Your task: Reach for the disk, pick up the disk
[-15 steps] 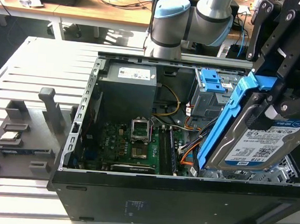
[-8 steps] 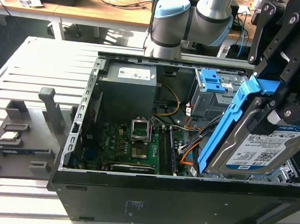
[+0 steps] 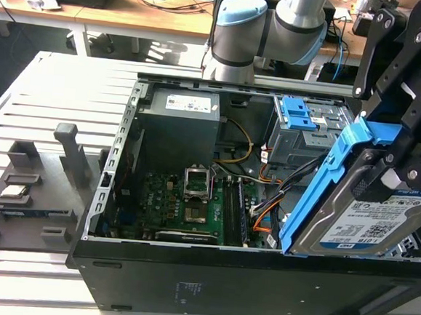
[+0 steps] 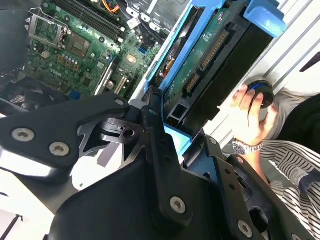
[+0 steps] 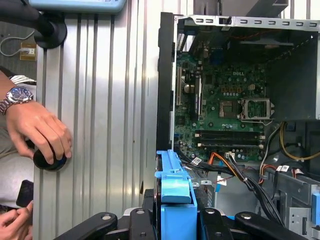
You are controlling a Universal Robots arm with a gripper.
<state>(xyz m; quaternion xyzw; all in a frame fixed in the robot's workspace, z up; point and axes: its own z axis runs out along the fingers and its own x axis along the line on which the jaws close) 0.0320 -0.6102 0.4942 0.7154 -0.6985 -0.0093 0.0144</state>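
Observation:
The disk [image 3: 370,214], a silver hard drive with a white-and-blue barcode label and a blue plastic bracket, hangs tilted above the open case's corner at the exterior view's right. My gripper [image 3: 399,154] comes down from above and is shut on the disk's upper end. In the second wrist view the black fingers [image 4: 156,131] clamp the blue bracket, and the disk [image 4: 202,65] shows its green circuit board and connector. In the first wrist view the disk [image 5: 172,192] appears edge-on as a blue bracket between the gripper's [image 5: 175,225] black links.
The open computer case [image 3: 101,255] holds a motherboard [image 3: 192,207], a power supply [image 3: 181,115], loose cables [image 3: 269,206] and a fixed blue drive-bay clip [image 3: 296,113]. A grey fixture tray [image 3: 26,187] lies at the exterior view's left. A person's hand [image 5: 42,132] rests on a black knob beside the case.

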